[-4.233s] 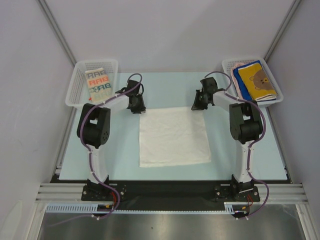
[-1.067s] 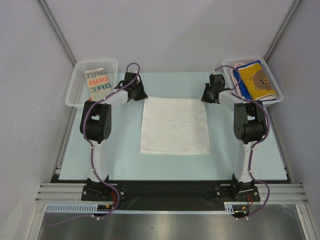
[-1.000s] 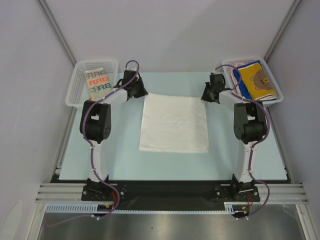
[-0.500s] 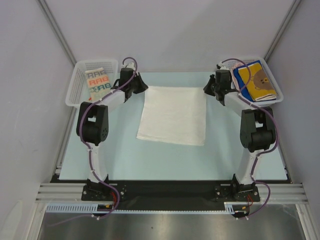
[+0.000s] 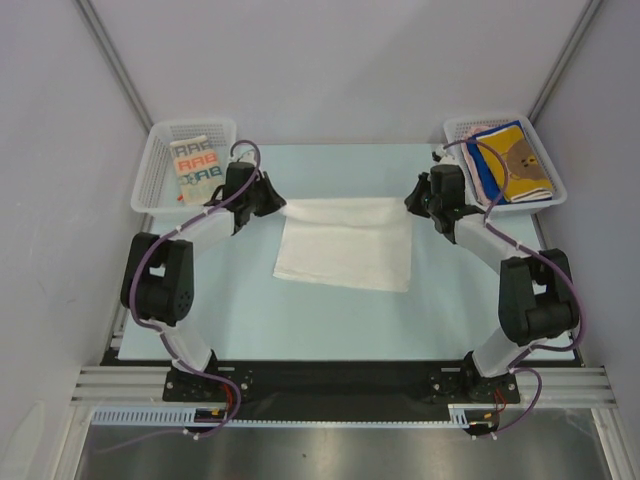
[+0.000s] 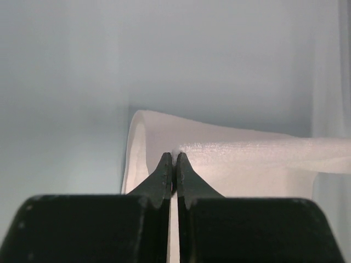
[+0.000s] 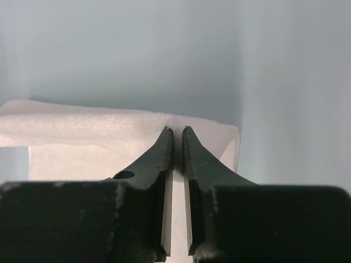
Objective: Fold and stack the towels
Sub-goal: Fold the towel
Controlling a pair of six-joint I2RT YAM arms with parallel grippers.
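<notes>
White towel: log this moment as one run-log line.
phase: folding | left tool: shut on white towel, far-left corner | right tool: shut on far-right corner | far edge lifted

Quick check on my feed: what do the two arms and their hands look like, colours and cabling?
Both match. The left arm and right arm have white links with bulky black joint housings, and a purple cable loops along each. The left hand and right hand are black, with two slim fingers tapering to points. No markings show.
</notes>
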